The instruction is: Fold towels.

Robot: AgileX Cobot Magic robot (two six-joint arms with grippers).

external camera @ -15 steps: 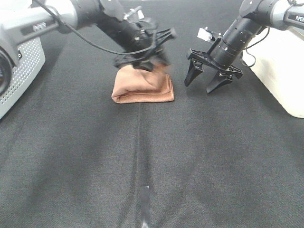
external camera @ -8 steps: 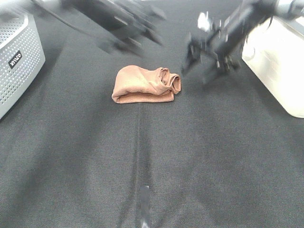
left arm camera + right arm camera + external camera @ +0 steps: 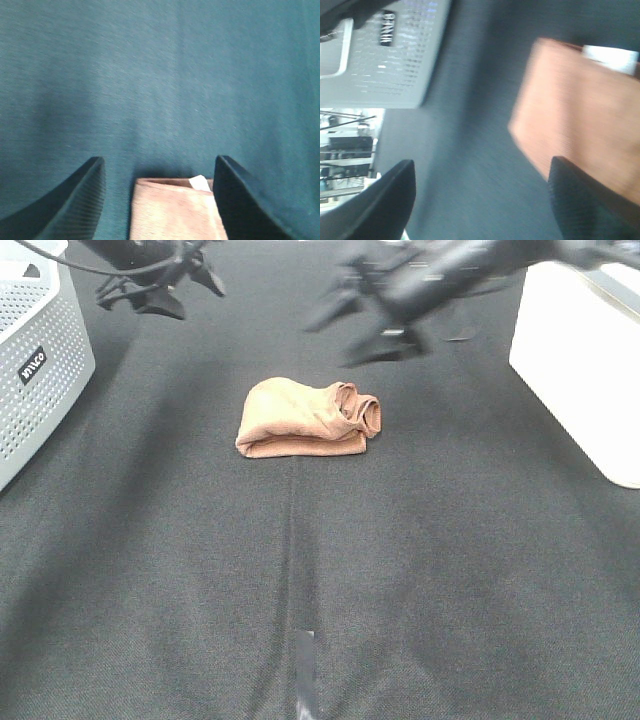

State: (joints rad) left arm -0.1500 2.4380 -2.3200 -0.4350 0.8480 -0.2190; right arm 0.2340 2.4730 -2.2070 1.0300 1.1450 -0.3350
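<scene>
Both jaws spread, empty, above the folded towel point(image 3: 308, 419) on black cloth point(image 3: 320, 570).

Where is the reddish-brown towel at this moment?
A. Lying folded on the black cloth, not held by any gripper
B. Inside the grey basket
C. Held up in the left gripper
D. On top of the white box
A: the towel lies folded on the black cloth; left gripper and right gripper are both away from it.
</scene>
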